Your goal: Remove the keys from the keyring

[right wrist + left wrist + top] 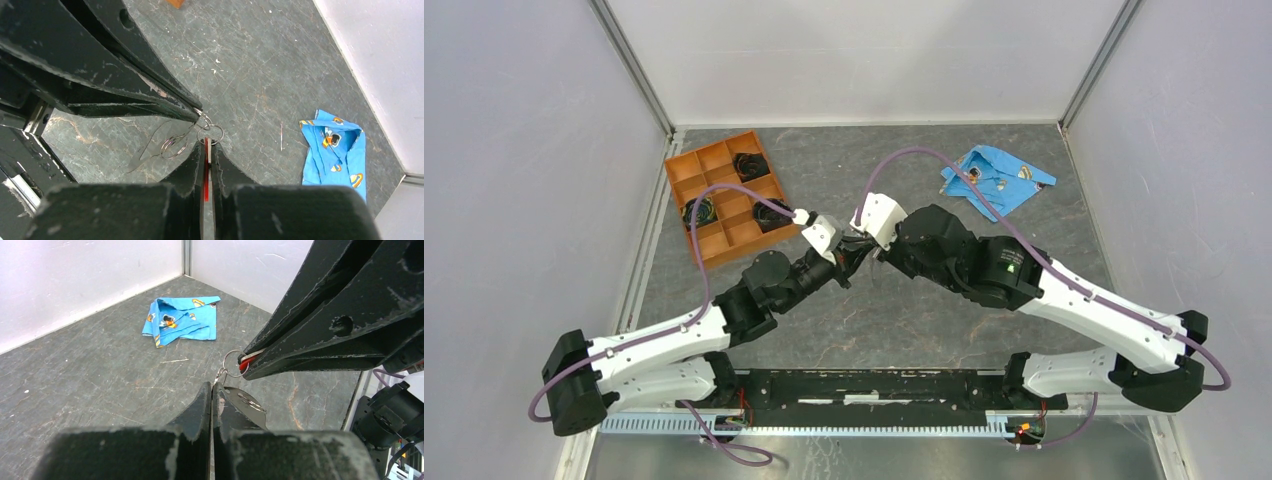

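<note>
Grey table (100,375); right gripper (206,146) pinches red key (206,175); left gripper (215,386) nips keyring (233,362).

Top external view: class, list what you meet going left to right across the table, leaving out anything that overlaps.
In order: orange compartment tray → left arm's white wrist camera → right arm's white wrist camera → blue cloth.

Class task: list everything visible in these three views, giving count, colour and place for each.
key: one, red, pinched in the right gripper.
keyring: one, silvery, between the two gripper tips.
tray: one, orange, compartmented, far left of table.
coiled bundles: three, black, in separate tray compartments.
cloth: one, blue, printed, far right of table.
table: one, grey.
left gripper: black, shut on the keyring's small link.
right gripper: black, shut on the key.
</note>
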### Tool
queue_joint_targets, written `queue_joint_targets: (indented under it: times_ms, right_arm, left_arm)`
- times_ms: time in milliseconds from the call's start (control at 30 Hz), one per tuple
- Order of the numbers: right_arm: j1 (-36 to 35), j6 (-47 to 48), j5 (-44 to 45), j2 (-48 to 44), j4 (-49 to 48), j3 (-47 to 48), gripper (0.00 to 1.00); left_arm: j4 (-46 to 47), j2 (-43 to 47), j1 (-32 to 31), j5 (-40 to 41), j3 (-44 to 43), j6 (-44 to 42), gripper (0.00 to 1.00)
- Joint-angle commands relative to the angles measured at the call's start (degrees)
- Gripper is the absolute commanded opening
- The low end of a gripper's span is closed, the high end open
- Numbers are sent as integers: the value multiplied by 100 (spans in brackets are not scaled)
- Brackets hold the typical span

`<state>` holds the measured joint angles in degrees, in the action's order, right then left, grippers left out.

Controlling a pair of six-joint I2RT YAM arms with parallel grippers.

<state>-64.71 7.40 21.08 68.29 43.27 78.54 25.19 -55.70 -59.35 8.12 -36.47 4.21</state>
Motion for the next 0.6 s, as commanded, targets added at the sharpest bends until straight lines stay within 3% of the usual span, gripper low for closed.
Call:
queue_joint_targets:
  times_ms: [0,433,567]
  right_arm:
    - [20,119,-44,-21,-61,435,1]
    - [-2,353,-287,197,-27,719,1]
    - [-15,448,124,108,-16,640,1]
  left_arm:
    - [-53,-130,31,448,-115,201,2]
    - [-168,-471,29,357,-319,442,2]
    - [-89,-430,29,420,-289,526,2]
